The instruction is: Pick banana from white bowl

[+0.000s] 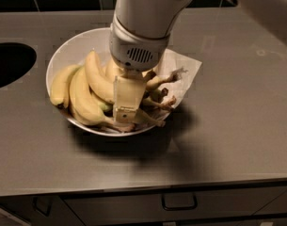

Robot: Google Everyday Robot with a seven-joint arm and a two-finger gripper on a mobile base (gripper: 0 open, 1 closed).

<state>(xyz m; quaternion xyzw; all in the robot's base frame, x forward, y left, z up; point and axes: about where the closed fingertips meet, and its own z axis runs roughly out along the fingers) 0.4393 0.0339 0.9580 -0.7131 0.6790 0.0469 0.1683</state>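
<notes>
The white bowl (72,48) sits on the grey counter, left of centre. It holds a bunch of several yellow bananas (89,95), their dark stems (159,98) pointing right. My gripper (125,105) reaches down at a slant into the bowl and sits in the middle of the bunch, against the bananas near their stem ends. The white wrist (140,46) above it hides the bowl's far right part and some of the fruit.
A white paper sheet (183,76) lines the bowl's right side. A dark round hole (9,62) opens in the counter at the left. The counter's front edge runs along the bottom, with a drawer handle (179,201) below it.
</notes>
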